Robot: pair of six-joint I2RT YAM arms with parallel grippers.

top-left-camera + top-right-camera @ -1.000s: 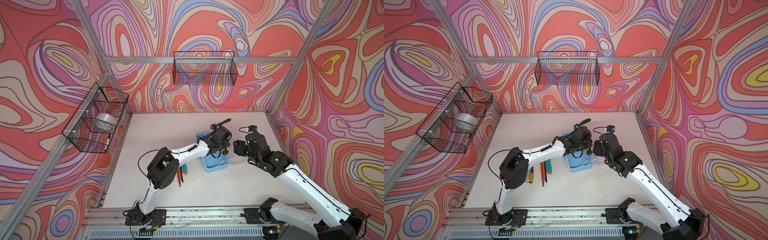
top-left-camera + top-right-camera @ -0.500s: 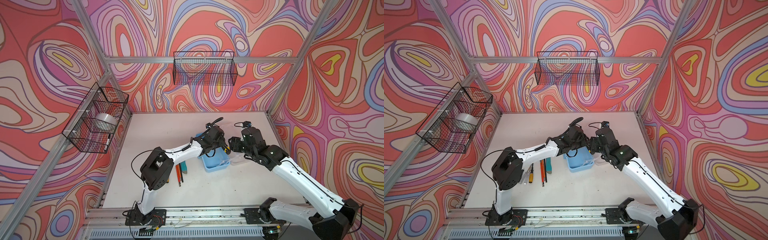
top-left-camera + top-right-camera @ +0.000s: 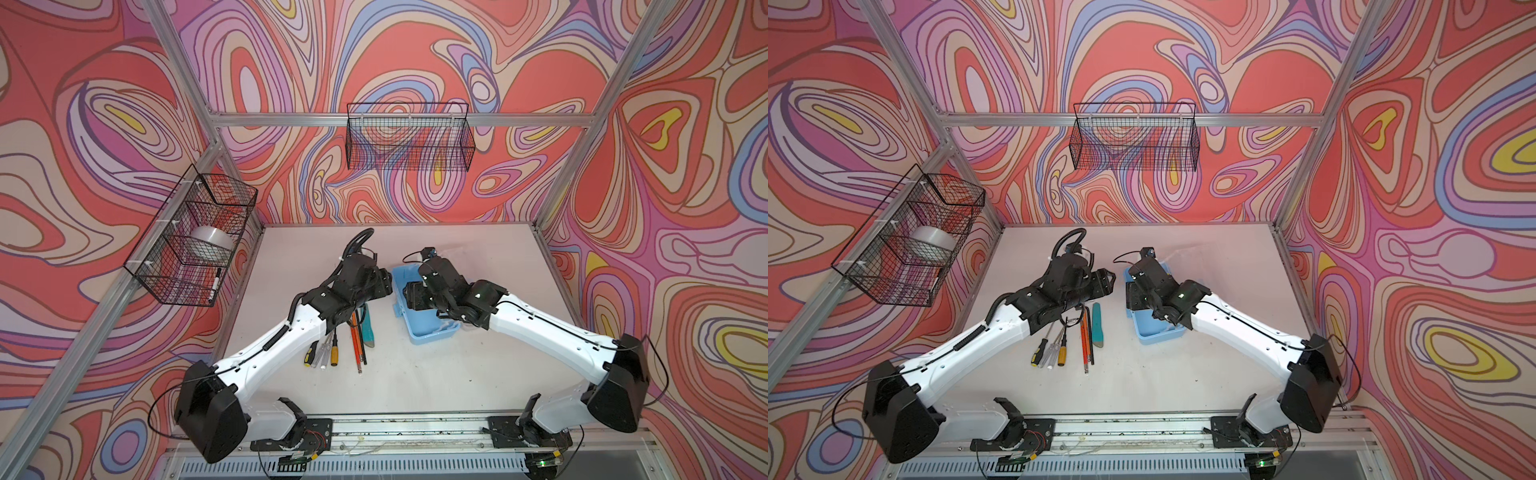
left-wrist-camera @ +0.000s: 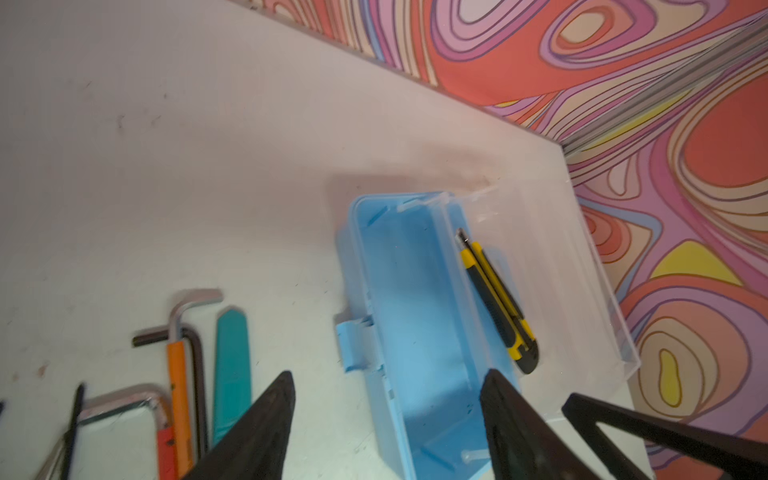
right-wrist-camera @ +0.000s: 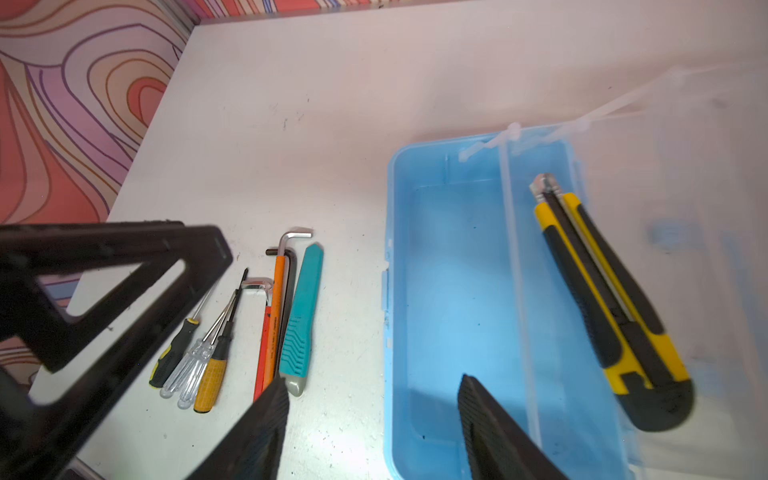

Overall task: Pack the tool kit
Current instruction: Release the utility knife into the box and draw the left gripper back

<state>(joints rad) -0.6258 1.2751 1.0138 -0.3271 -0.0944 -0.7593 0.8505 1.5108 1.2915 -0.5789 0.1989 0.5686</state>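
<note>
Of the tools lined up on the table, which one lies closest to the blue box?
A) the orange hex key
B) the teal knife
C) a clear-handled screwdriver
B: the teal knife ends the row on the side facing the blue box.

Light-blue plastic box (image 3: 432,332) on white tabletop (image 3: 415,382); clear lid (image 4: 582,291) lies right, yellow-and-black utility knife (image 5: 602,291) at that rim. Leftward from box: teal utility knife (image 5: 301,316), metal hex keys (image 5: 275,307), screwdrivers (image 5: 199,357).

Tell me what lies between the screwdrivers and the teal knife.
Hex keys, some orange-sleeved, lie between the screwdrivers and the teal knife; the right wrist view shows it.
</note>
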